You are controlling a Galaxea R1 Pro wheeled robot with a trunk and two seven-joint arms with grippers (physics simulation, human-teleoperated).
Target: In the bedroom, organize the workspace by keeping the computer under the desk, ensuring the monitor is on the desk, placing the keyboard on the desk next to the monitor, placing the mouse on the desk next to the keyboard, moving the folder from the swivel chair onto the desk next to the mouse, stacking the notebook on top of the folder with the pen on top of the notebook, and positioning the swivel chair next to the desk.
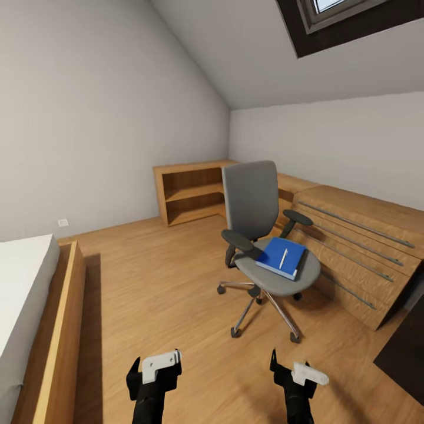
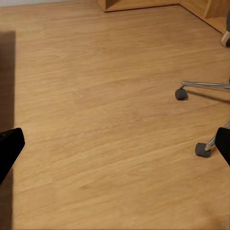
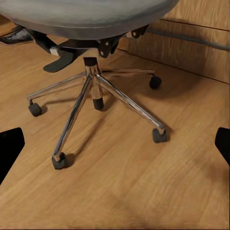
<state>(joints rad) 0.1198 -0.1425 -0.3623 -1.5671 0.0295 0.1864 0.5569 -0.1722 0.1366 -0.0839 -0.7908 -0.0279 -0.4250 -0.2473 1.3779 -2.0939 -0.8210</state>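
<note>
The grey swivel chair [image 1: 253, 218] stands mid-room on its chrome star base [image 3: 93, 91], beside a light wood cabinet. On its seat lies the blue folder [image 1: 277, 254] with the thin white pen [image 1: 283, 258] resting on top. I cannot make out the notebook. Low in the head view, short of the chair, my left gripper [image 1: 154, 372] and right gripper [image 1: 292, 372] hang over the floor, both open and holding nothing. The left wrist view has wide-apart fingers [image 2: 9, 146] above bare floor near two casters [image 2: 202, 149]. The right fingers [image 3: 9, 146] point at the chair base.
A light wood drawer cabinet [image 1: 359, 247] runs along the right wall behind the chair. An open wood shelf [image 1: 191, 191] stands at the back. A bed with a wood frame [image 1: 56, 330] lines the left side. A dark panel [image 1: 406, 353] juts in at lower right. Wood floor [image 1: 159, 282] lies between.
</note>
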